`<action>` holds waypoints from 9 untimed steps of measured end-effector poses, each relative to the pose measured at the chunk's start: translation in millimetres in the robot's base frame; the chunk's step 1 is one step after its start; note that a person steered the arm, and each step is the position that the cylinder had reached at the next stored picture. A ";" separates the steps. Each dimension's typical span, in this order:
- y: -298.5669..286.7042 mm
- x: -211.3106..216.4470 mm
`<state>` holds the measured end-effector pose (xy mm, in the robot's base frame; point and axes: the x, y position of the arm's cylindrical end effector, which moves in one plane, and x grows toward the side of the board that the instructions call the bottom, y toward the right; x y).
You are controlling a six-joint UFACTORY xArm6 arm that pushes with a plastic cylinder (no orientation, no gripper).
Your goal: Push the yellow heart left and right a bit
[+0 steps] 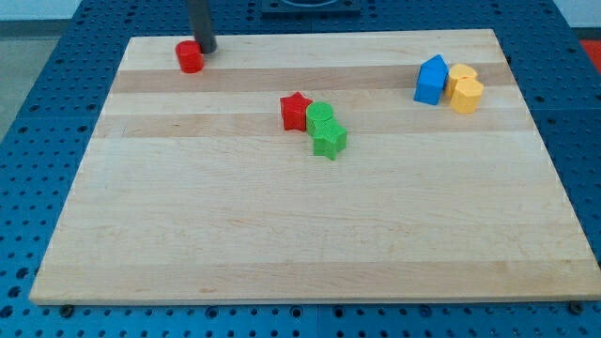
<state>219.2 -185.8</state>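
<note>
Seven blocks sit on the wooden board (282, 235): two red, two green, one blue, two yellow. The rod's tip (205, 49) stands at the view's top left, touching the red cylinder (190, 57). The rod has no jaws. Mid-board, the red star (295, 111) abuts a green round block (320, 117) and green star (329, 140). At the upper right, the yellow heart (461, 77) and a yellow block (467, 96) sit right of the blue block (431, 80)

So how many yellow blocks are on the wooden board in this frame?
2. Both sit near the view's top right, beside the blue block: one yellow block right of the blue one, the other yellow block just below it, touching. Their shapes are hard to make out.
</note>
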 end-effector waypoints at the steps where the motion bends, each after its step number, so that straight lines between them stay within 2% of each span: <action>1: 7.4 1.4; 2: 49.5 24.0; 3: 43.0 58.0; 4: 4.0 66.6; 9: -31.2 49.0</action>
<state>268.2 -217.0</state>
